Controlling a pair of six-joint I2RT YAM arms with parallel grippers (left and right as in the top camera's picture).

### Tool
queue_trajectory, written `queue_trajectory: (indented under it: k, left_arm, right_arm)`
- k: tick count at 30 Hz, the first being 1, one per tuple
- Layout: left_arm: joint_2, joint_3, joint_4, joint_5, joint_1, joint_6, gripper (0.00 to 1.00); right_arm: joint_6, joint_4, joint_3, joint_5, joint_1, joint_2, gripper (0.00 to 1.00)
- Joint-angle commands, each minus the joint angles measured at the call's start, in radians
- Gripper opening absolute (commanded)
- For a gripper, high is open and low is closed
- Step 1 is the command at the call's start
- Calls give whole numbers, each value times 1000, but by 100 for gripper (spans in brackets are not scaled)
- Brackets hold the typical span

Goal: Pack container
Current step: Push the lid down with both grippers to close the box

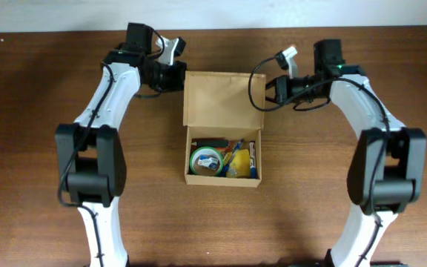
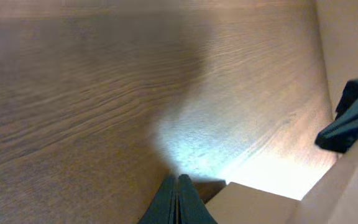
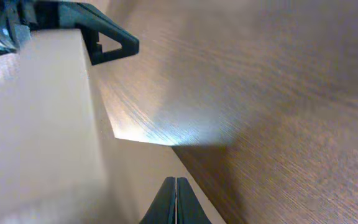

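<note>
– On the desk [image 1: 35,81], midway across it: tan cardboard container [image 1: 223,182], open, holding a green roll [image 1: 196,157] and other small stationery [image 1: 237,165]. Hinged lid [image 1: 222,96] partly raised, beyond the container's far wall.
– And either side of the container?
– Just under the lid's left edge, the left pincer [image 1: 179,74], clenched, gripping nothing. Just under the lid's right edge, the right pincer [image 1: 270,92], likewise clenched and empty.
– Step in hand?
– Probably closing the lid; packing seemingly done.
– How to do it well?
– Slip both shut tips low under the lid's side edges. Raise both sides together, evenly, to avoid twisting the hinge. Swing over toward the container's near wall. Go slowly: light cardboard, likely to slide across the desk if pushed rather than lifted. Check for anything poking above the container's rim before pressing down.
</note>
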Motion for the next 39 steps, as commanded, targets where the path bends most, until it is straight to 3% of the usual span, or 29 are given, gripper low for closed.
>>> queue_trajectory:
  k: [1, 9, 16, 26, 39]
  left_arm:
    - [-111, 23, -9, 21, -6, 77, 2]
    - [-183, 23, -63, 21, -23, 146, 2]
    - [-204, 23, -175, 9, -34, 212, 2]
    - [-213, 23, -436, -130, -46, 263, 2]
    - [-331, 23, -538, -336, -116, 274, 2]
  right_arm:
    - [-23, -5, 9, -53, 1, -101, 4]
    - [-91, -66, 9, -50, 39, -163, 4]
    - [-166, -220, 9, 10, 79, -169, 4]
    - [-210, -512, 9, 280, 133, -184, 4]
    - [-205, -583, 8, 385, 142, -410, 4]
